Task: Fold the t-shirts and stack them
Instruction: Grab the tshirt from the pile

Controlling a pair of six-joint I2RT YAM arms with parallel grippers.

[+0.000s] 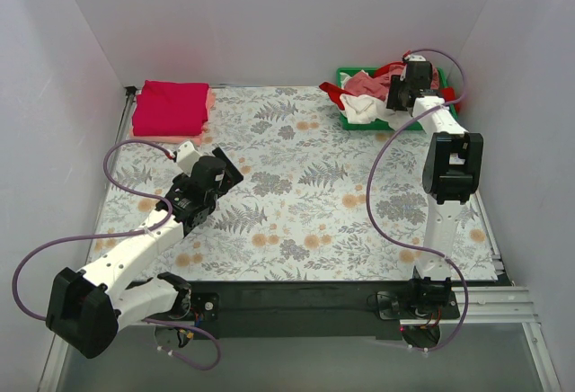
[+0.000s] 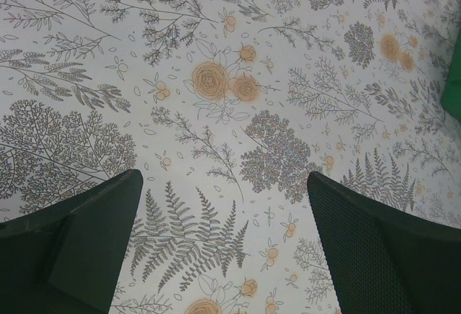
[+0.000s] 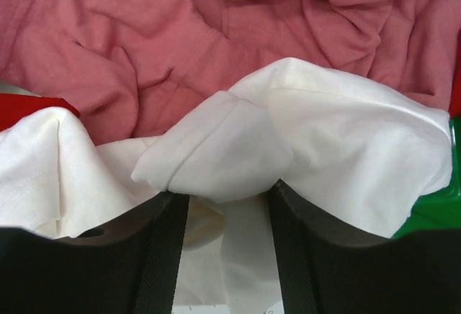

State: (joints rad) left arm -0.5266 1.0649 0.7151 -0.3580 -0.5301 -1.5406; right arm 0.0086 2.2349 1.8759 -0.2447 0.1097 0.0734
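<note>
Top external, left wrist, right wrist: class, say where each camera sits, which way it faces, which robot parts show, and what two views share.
Top external: above and behind the bases, facing down and forward over the floral cover; left arm and right arm show.
Left wrist: on the left gripper, facing down at floral cover; both fingers, wide apart.
Right wrist: on the right gripper, facing down into the green tray; its fingers flank a white t-shirt fold.
Shared: top external and right wrist both show white t-shirt and green tray.

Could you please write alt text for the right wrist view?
A raised fold of a white t-shirt sits between the right gripper's two dark fingers. A pink t-shirt lies crumpled behind; a green tray shows at right.
</note>
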